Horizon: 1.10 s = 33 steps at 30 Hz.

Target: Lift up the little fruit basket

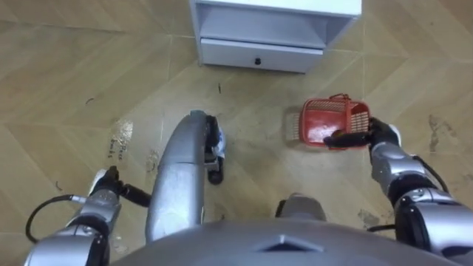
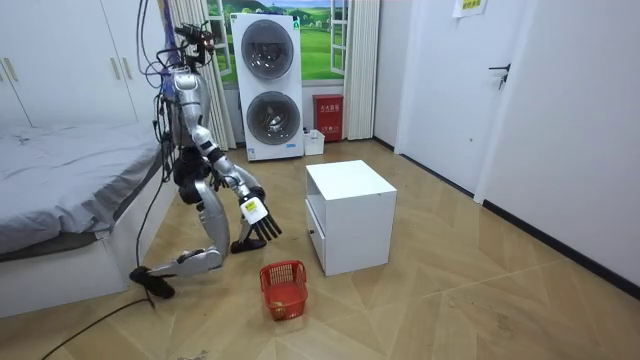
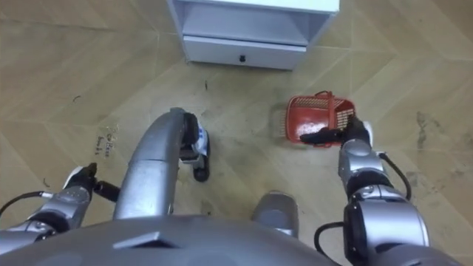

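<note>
On floor (image 1: 89, 81), just off cabinet (image 1: 259, 53) drawer front: basket (image 1: 329, 118) sits upright, handle looks raised, so prob. easiest to hook from above. Robot's on one knee to get low enough. R hand (image 1: 356, 137) reaches over basket's near rim, fingers straight, holding nothing; room view shows a gap. L hand (image 1: 103, 183) low at side, open.
</note>
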Available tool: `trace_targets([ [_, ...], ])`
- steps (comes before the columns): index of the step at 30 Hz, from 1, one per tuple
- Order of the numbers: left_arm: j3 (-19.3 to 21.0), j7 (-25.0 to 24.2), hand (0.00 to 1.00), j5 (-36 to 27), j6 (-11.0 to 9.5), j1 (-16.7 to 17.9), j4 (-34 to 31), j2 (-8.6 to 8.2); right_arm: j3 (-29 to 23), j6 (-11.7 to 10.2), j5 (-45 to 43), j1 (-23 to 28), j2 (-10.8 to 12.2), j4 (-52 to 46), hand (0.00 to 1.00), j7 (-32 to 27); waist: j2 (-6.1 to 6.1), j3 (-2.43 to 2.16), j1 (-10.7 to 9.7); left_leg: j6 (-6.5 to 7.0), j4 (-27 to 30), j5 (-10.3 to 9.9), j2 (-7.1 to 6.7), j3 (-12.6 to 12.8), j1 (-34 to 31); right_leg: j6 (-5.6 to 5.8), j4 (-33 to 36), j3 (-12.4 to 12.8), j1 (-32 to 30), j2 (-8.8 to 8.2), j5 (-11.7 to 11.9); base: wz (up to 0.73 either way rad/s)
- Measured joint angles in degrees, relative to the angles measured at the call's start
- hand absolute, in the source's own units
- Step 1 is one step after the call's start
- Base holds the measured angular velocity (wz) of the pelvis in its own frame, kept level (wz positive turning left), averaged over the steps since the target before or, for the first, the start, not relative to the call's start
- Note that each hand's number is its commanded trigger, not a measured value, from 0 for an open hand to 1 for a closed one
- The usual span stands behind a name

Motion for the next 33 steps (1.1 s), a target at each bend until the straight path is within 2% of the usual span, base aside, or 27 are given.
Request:
trace_targets([
  [2,-0.1,2.0,0.0,-0.5,-1.4,-0.2,1.5,0.16,-0.5,-2.0,0.3,-0.3,-1.1,-2.0,0.0,-1.3,-0.14,0.11,-0.6,1.5,7.3,-2.7,-0.85,1.6,-3.2,-0.02,9.9,2.7,-1.7,-1.04,0.0,0.31],
  [4,-0.8,3.0,0.0,-1.2,-2.2,-0.3,2.2,0.5,-0.7,-3.0,0.3,-1.0,-1.5,-2.2,0.0,-1.7,-0.73,0.4,-0.8,1.98,12.0,-4.5,-1.38,2.8,-4.5,-0.02,15.8,4.0,-1.6,-2.25,0.0,0.2],
  [6,-1.2,3.7,0.0,-1.3,-3.5,0.0,2.1,0.74,-1.0,-3.8,0.2,-1.2,-1.7,-2.4,0.0,-2.0,-1.12,0.53,-1.2,2.35,15.5,-5.5,-1.9,3.4,-6.1,-0.02,20.2,5.0,-1.5,-2.5,0.0,0.27],
  [8,-3.3,4.4,0.0,-2.6,-4.3,0.7,2.0,0.78,-1.0,-3.9,0.3,-1.9,-1.8,-2.9,0.0,-3.1,-1.22,0.57,-2.5,2.6,18.3,-5.7,-2.29,3.7,-8.2,-0.01,23.9,5.2,-1.7,-2.68,0.0,0.29],
  [12,-6.5,4.4,0.0,-6.2,-4.8,2.0,2.2,0.69,-1.0,-3.8,-0.6,-1.9,-1.8,-3.3,0.0,-5.0,-1.55,0.64,-3.2,2.26,19.9,-5.9,-2.46,3.8,-9.1,-0.01,26.6,5.8,-1.8,-2.81,0.0,0.05],
  [18,-7.9,4.5,0.0,-6.9,-6.2,7.0,2.2,0.65,-0.9,-3.8,-1.6,-1.8,-1.9,-6.5,0.0,-5.7,-1.91,0.56,-5.1,0.63,20.3,-5.7,-1.3,4.2,-9.1,-0.02,29.5,6.7,-3.5,-4.05,0.0,-0.08],
  [20,-8.5,4.5,0.0,-7.4,-6.4,8.3,2.7,0.65,-0.7,-3.9,-2.1,-1.8,-2.0,-7.5,0.0,-6.3,-2.24,0.52,-5.3,-0.96,20.3,-5.4,-0.81,4.2,-9.3,-0.35,30.9,7.4,-4.3,-4.15,-0.2,-0.09],
  [21,-8.5,4.5,0.0,-7.5,-6.4,8.5,2.7,0.65,-0.6,-4.1,-2.3,-1.7,-2.0,-7.5,0.0,-6.4,-2.38,0.54,-5.4,-1.3,20.4,-5.3,-0.79,4.3,-9.3,-0.41,31.4,7.6,-4.4,-4.15,-0.2,0.0],
  [25,-9.3,4.4,0.0,-7.8,-6.4,10.1,2.4,0.72,1.5,-4.3,-2.3,-0.4,-3.0,-7.1,0.0,-6.6,-2.66,0.17,-5.3,-3.52,22.8,-5.4,-0.59,4.3,-10.8,-1.98,35.4,8.3,-3.9,-3.09,-1.5,0.06],
  [26,-9.7,4.0,0.0,-7.8,-6.3,10.1,1.9,-0.57,2.1,-4.3,-2.3,-0.6,-4.3,-6.9,0.0,-6.5,-1.36,0.71,-4.6,-4.29,23.3,-5.3,0.2,3.0,-11.9,-2.23,36.0,8.3,-4.7,-1.47,-1.5,-0.05],
  [29,-10.7,2.7,0.0,-7.9,-6.4,10.6,1.8,-0.89,2.6,-4.4,-2.3,-0.7,-4.6,-5.2,0.0,-5.9,-0.85,0.48,-4.7,-5.54,22.2,-4.6,0.26,2.8,-12.2,-2.1,36.4,8.6,-6.2,-1.15,-1.6,-0.04],
  [33,-11.9,1.2,0.0,-8.7,-6.5,10.6,1.8,-0.82,3.7,-4.4,-1.6,-0.8,-6.2,-4.7,0.0,-5.8,-0.46,0.26,-4.4,-6.03,21.7,-4.4,0.86,2.9,-12.6,-2.05,36.7,9.1,-7.6,-0.88,-1.6,-0.04],
])
